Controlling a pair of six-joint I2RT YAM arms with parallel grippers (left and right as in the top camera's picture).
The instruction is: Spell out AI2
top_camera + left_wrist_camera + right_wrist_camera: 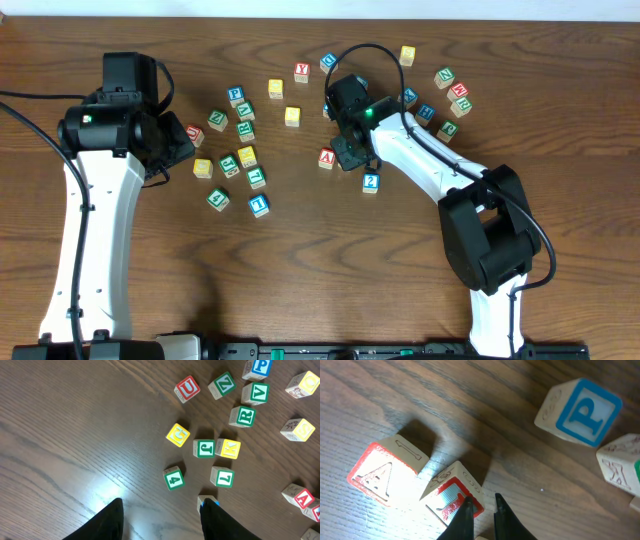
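Got right jaws almost pressed together, pinching nothing, tips at a red-faced block (451,496) just beside A block (326,158). Seeing 2 block (371,182) near A block, past the jaws. Got left jaws spread, empty, well apart from A block, over open counter (75,435).

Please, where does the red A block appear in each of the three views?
Overhead: the red A block lies near the centre, just left of the right gripper.
Left wrist: far right, low.
Right wrist: lower left.
Shared landmark: the red-faced block close beside it in both wrist views.
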